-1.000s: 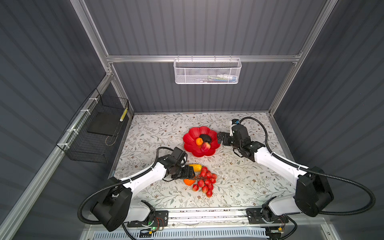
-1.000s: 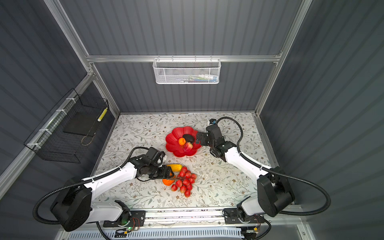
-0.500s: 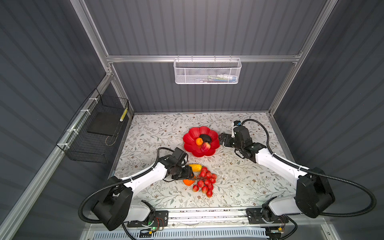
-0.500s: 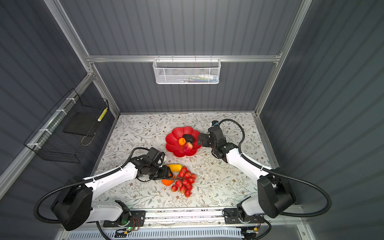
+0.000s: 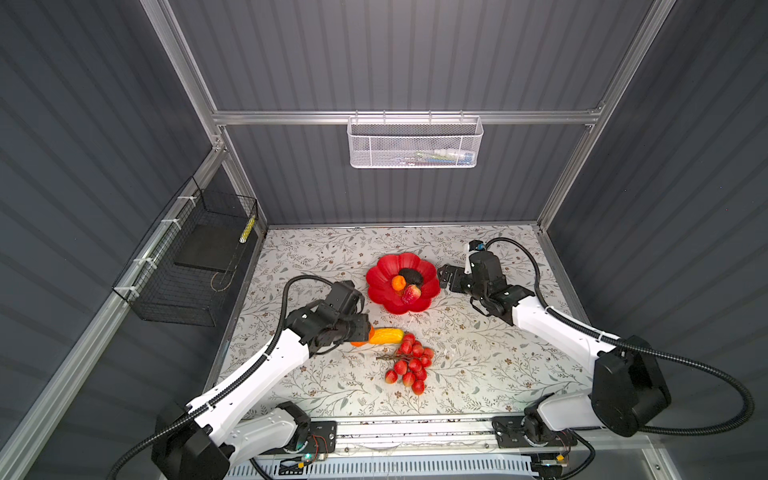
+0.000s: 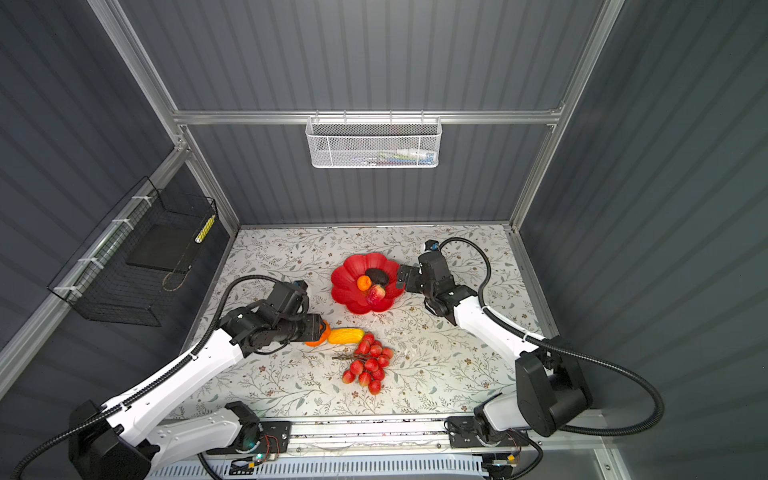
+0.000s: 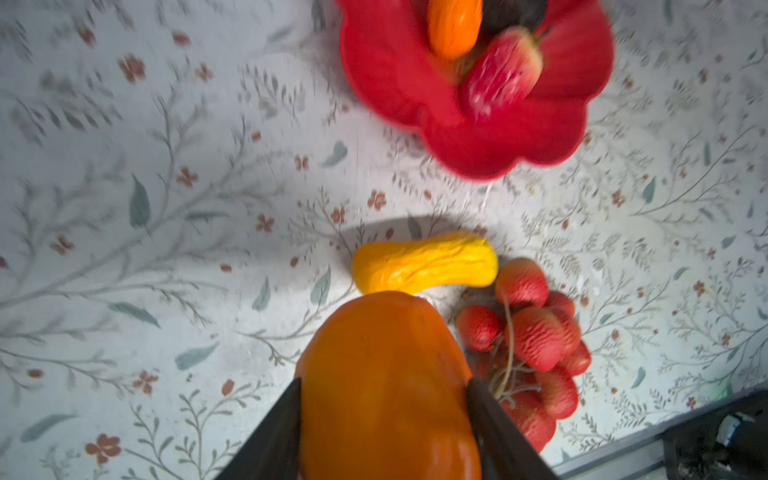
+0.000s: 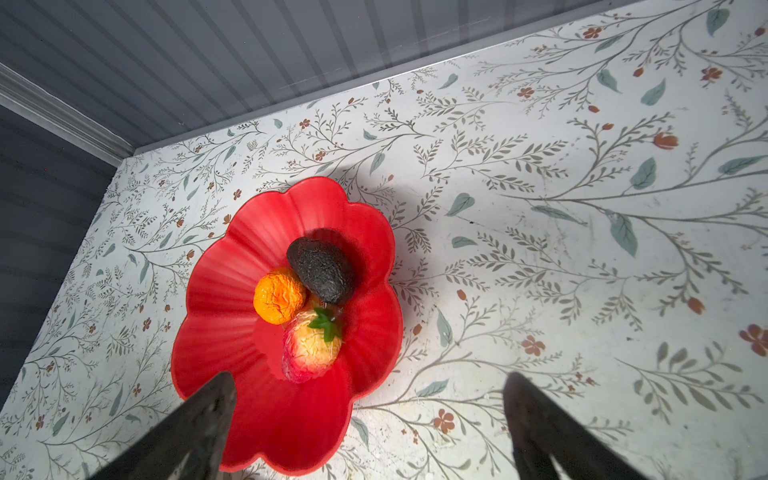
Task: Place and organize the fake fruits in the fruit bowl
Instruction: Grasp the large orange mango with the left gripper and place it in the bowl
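Lower centre in a top view lie the red plastic grape bunch (image 5: pixel 409 363) and yellow oblong fruit (image 5: pixel 386 336), not yet bowled. Left of them, the left gripper (image 7: pixel 382 386) is clamped on a round orange fruit (image 7: pixel 382 340), likely bound for the petalled glossy red bowl (image 5: pixel 386 266) mid-frame. The right gripper (image 8: pixel 370 378) gapes empty beside it.

White shells on left arm (image 5: pixel 266 365) and right arm (image 5: pixel 552 328); black joint housings (image 5: pixel 623 395); black ribbed cables (image 5: pixel 748 399) looping off the shoulders. Dark tapered fingers (image 8: pixel 195 428) on right tool (image 8: pixel 370 380).

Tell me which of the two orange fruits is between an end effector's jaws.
The orange round outside the red bowl, beside the yellow fruit; the left end effector clamps its sides. The other orange round lies in that bowl, ungripped.
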`<state>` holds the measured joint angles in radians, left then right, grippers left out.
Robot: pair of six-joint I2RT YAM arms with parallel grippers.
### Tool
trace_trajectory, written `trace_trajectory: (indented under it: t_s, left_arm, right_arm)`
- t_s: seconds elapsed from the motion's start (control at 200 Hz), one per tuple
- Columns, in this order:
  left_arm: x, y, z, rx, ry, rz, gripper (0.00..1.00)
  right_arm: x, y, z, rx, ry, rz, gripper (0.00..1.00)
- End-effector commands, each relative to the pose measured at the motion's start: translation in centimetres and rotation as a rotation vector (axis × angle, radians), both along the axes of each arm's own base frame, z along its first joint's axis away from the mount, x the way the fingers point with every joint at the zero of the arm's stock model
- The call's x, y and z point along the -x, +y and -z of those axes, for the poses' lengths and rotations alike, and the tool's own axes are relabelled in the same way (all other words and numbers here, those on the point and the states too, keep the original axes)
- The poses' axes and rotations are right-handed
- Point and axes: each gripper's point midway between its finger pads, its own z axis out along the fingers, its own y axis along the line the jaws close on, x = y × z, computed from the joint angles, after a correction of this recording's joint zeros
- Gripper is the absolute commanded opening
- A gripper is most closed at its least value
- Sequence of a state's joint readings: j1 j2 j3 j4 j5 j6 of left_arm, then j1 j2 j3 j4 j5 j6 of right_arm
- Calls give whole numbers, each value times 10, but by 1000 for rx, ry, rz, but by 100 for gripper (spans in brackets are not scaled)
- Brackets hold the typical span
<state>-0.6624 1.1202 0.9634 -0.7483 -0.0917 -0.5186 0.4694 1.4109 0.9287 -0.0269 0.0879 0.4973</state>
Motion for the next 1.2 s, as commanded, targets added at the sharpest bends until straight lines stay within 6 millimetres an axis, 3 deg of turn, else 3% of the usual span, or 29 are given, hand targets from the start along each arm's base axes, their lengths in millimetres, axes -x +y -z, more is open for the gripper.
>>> trace_trajectory:
  t_s: [0.0, 0.13, 0.265, 0.4, 0.55, 0.69, 0.84, 1.035, 1.196]
  left_arm:
    - [-33, -4, -26, -86, -134, 37, 43]
    - [-78, -45, -40, -37, -216, 118, 43]
    - [-118, -80, -26, -18, -230, 180, 43]
    - [-153, -95, -7, -16, -233, 186, 43]
    - [-180, -98, 14, 21, -221, 152, 44]
    - [-188, -95, 38, 26, -174, 125, 45]
    - [-184, -93, 55, 13, -135, 123, 56]
    - [-181, -85, 29, -1, -189, 120, 77]
    - [-168, -65, -1, -75, -246, 143, 80]
  right_arm:
    - [5, -5, -6, -16, -13, 7, 99]
    - [12, -12, -7, -6, -11, 13, 99]
    - [23, -22, -9, 1, -19, 29, 99]
    - [32, -31, -9, 3, -24, 44, 99]
    - [37, -38, -8, 20, -23, 54, 99]
    - [37, -41, -9, 29, -27, 56, 99]
    - [35, -41, -10, 24, -30, 57, 99]
    - [32, -40, -10, 25, -27, 52, 99]
    - [31, -40, -11, 22, -30, 56, 99]
